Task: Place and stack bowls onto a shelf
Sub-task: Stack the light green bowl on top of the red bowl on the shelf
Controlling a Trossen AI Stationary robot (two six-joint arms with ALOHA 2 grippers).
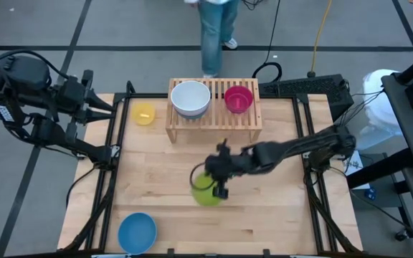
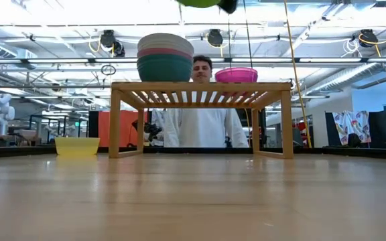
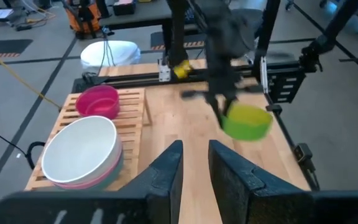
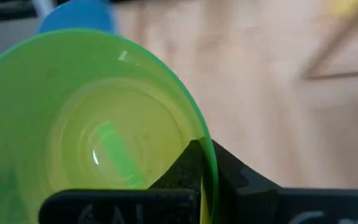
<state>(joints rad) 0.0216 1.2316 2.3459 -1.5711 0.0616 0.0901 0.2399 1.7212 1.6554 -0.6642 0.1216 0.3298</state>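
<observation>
The light-wood shelf point(image 1: 214, 123) stands at the table's far edge. On its left half rests a nested stack, teal under pink under white point(image 1: 191, 98) point(image 2: 165, 57). A small red-pink bowl point(image 1: 238, 99) point(image 2: 236, 73) sits on its right half. The yellow bowl point(image 1: 144, 113) rests on the table left of the shelf. The blue bowl point(image 1: 136, 232) is near the near-left corner. My right gripper point(image 1: 219, 188) is shut on the lime green bowl point(image 1: 205, 189) over the table's middle. My left gripper point(image 3: 194, 158) waits open off the far-left corner. No purple bowl shows. My right gripper holds the lime green bowl by its rim point(image 4: 205, 144), on the side toward the table's far edge. One finger point(image 4: 188, 167) is inside the bowl and the other outside the wall. The fingers come slanting down from the right. The bowl is lifted clear, mouth up, higher than the shelf top point(image 2: 200, 3).
A person point(image 2: 203, 124) stands just beyond the far edge, behind the shelf. Bare slats point(image 1: 214, 115) lie between and in front of the two bowl places. Black frame rails point(image 1: 113, 179) run along the table's left and right sides.
</observation>
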